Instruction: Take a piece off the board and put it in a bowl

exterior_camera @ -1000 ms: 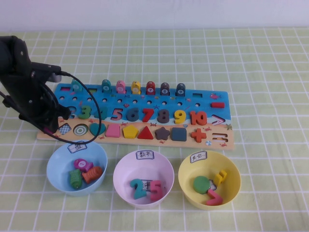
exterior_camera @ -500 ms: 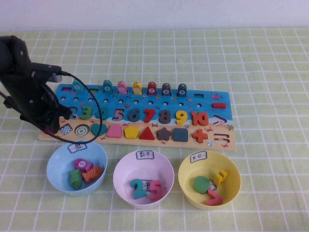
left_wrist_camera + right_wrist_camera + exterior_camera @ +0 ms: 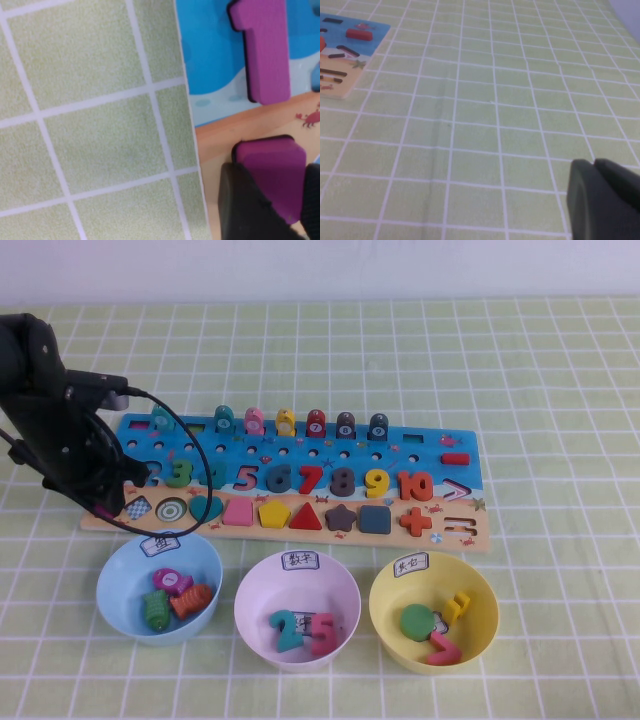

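The magenta-purple piece (image 3: 272, 172) is seen at the left end of the board's tan strip, just below the purple number 1 (image 3: 265, 47), with the dark fingers (image 3: 245, 205) of the left gripper (image 3: 274, 205) set on either side of it. The jaws are narrowed to the block's width and appear to be closed on it, though whether it has left its recess cannot be judged.

Across the last second the board (image 3: 420, 445) has been nudged slightly to the right and a little toward the robot, while the left arm has barely shifted. This suggests that the board is being dragged by the grip rather than the piece being freed; the lift is judged not yet done.

The yellow bowl (image 3: 480, 635) stands well apart at the right end of the row, past the light blue bowl (image 3: 115, 590) and the pale pink bowl (image 3: 250, 625), so a long carry remains.

In the high view the piece is hidden behind the left arm. In the left wrist view its lower part is covered by the fingers. The right gripper (image 3: 605, 200) is parked over bare tablecloth (image 3: 470, 125), cut off at the frame corner; its jaws appear closed together.
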`<state>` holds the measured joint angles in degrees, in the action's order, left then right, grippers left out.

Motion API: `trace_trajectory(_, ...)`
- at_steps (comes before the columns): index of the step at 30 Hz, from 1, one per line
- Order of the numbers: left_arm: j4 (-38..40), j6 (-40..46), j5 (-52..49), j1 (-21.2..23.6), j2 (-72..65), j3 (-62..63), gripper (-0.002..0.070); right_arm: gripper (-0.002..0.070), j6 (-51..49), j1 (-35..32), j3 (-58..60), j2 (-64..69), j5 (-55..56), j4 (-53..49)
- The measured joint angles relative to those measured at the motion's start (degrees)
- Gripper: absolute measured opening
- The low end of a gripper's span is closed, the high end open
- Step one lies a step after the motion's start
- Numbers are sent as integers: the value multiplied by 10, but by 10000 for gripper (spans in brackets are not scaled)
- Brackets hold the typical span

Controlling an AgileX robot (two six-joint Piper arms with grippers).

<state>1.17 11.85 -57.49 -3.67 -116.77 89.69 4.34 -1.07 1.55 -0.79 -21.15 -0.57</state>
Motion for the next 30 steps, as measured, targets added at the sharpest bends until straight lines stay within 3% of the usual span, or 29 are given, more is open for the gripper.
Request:
trace_trajectory(20, 3, 1, -9, 0, 0, 0, 202, -18, 0, 0, 0, 0, 0, -19)
trace_trajectory(23, 3, 1, -9, 0, 0, 0, 202, -18, 0, 0, 0, 0, 11, 75)
trace_trajectory(30, 3, 4, -9, 0, 0, 0, 202, -18, 0, 0, 0, 0, 97, 471)
